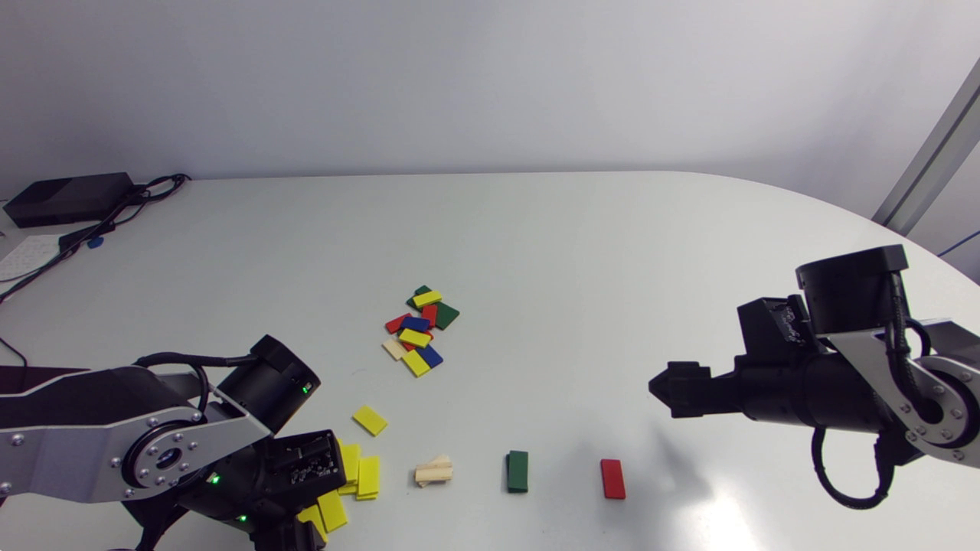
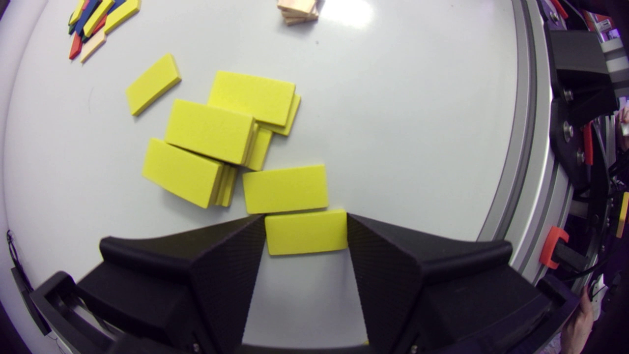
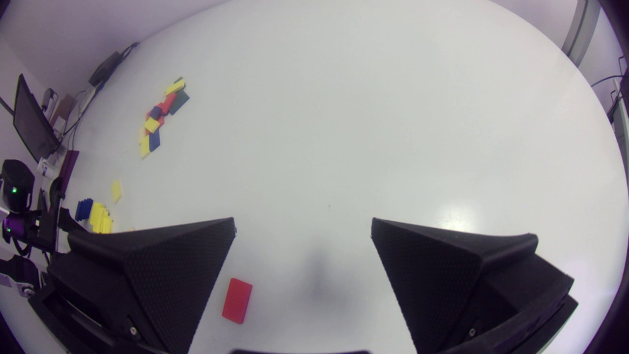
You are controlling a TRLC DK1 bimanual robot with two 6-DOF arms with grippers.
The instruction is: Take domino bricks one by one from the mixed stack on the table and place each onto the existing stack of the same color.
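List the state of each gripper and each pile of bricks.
Left gripper, shut on a yellow brick.
Right gripper, open, empty.
Yellow pile, toppled, spread out.
Mixed pile, loose, overlapping.
Wooden stack, stacked crookedly.
Green stack, neat.
Red brick, lying flat.

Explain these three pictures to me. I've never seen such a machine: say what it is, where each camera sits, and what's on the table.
These are two robot arms at a white table. The head view looks down from above. The other two come from cameras on each arm's wrist, so the black wedges at their lower edge are that arm's own hand. In the middle lies a mixed pile of coloured domino bricks. Nearer the arms are sorted ones: a sprawled yellow heap, a wooden stack, a green stack and a red brick. The left hand grips a yellow brick by its ends, beside the heap. The right hand is open and empty, near the red brick.
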